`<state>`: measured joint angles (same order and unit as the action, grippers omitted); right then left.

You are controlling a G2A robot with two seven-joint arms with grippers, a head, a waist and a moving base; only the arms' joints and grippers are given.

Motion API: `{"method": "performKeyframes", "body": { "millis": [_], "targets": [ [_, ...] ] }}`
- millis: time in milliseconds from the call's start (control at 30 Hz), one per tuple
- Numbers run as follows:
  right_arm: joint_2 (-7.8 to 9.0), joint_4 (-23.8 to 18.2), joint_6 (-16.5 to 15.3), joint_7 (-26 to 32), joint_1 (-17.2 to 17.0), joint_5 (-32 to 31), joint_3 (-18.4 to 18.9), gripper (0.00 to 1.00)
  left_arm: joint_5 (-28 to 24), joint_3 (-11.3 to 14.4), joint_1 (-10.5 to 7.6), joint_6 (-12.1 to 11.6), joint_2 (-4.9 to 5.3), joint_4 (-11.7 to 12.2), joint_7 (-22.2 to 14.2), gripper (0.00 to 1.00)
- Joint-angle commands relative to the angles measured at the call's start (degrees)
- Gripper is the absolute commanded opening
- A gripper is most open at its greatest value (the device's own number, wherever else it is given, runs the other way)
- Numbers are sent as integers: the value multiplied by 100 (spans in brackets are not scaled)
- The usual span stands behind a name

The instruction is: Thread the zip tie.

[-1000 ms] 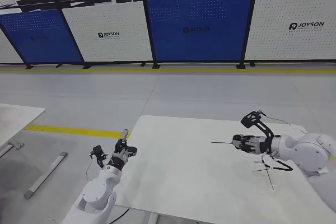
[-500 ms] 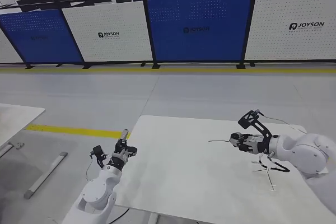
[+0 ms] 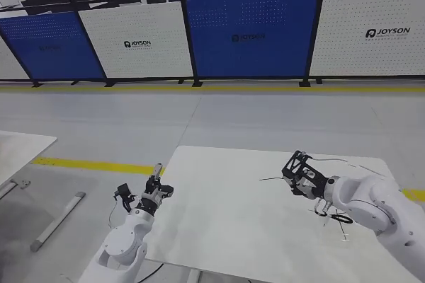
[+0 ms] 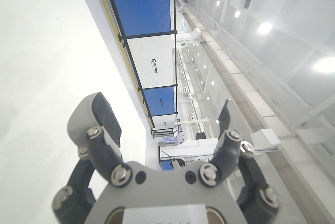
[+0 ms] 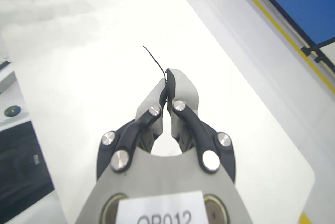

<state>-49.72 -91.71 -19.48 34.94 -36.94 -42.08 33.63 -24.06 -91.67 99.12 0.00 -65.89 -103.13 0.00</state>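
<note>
Left gripper (image 3: 154, 185) sits at the near-left edge of the desk (image 3: 227, 219) and points level, toward the far side. In my left wrist view its jaws are wide apart with nothing between them (image 4: 167, 115). Further in, the right gripper (image 3: 295, 180) is over the right half of the desk, closer to the far edge than the near one. Its jaws are together, clamped on the black zip tie (image 5: 155, 59). Right wrist view shows the tie pinched between the pads, with the thin free end curving out past the tips (image 5: 167, 78). From the top view that free end (image 3: 273, 177) runs out toward the left side of the desk. I can't tell whether it touches the surface. The tie's head isn't something I can make out in either view. Left of the desk, well apart, there's a second white table (image 3: 14, 152). Beyond the far edge of the desk is grey floor with a yellow line (image 3: 92, 165), then a row of blue and white perforated panels (image 3: 251, 39).
</note>
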Motion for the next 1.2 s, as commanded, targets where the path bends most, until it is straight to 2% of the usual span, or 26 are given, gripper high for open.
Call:
{"method": "performKeyframes", "body": {
  "millis": [0, 500, 667, 767, 800, 1033, 1167],
  "targets": [
    [22, 27, 0, -31, 39, 36, -55, 0, 0, 0, 0, 0, 0, 0, 0, 100],
    [22, 33, 48, -61, 17, -31, -46, 0, 0, 0, 0, 0, 0, 0, 0, 100],
    [23, -118, 204, -342, -131, -1070, -5, 0, 0, 0, 0, 0, 0, 0, 0, 100],
    [43, -232, 88, -679, -267, -1634, 38, 0, 0, 0, 0, 0, 0, 0, 0, 100],
    [50, -235, 0, -830, -311, -1751, 77, 0, 0, 0, 0, 0, 0, 0, 0, 100],
    [113, -269, 0, -2075, -409, -2926, -42, 0, 0, 0, 0, 0, 0, 0, 0, 100],
    [131, -186, 0, -2186, -433, -3098, -113, 0, 0, 0, 0, 0, 0, 0, 0, 100]
  ]
}}
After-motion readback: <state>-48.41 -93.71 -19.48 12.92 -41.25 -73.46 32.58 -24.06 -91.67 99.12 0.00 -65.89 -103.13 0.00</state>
